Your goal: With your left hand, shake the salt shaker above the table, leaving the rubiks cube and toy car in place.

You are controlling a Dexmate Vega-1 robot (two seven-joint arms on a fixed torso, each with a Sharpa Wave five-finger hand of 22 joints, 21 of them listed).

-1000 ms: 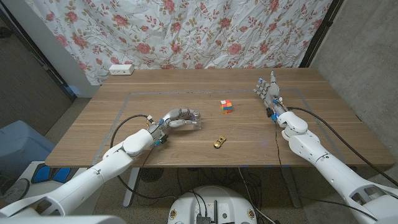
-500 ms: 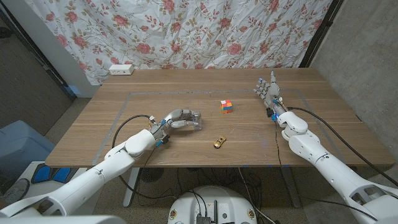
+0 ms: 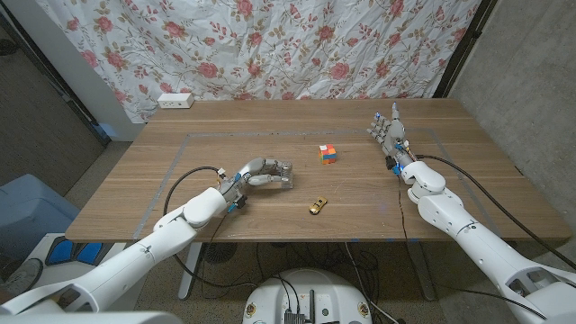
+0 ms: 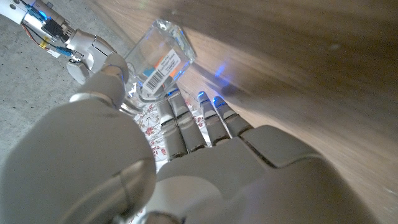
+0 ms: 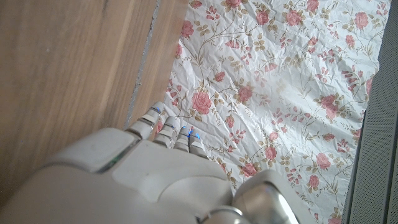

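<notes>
My left robot hand (image 3: 263, 173) curls around the clear glass salt shaker (image 3: 284, 175) left of centre on the wooden tabletop (image 3: 360, 193), its barcoded body (image 4: 163, 57) lying roughly across the fingers. The multicoloured rubiks cube (image 3: 328, 155) sits near the middle, the small gold toy car (image 3: 317, 206) just in front of it. My right robot hand (image 3: 388, 131) waits well apart, fingers spread, holding nothing.

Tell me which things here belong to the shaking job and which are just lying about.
Job:
salt shaker, gripped in the left hand

Lying about:
cube and toy car, to be left in place
white power strip at the table's far edge
right hand, holding nothing
</notes>
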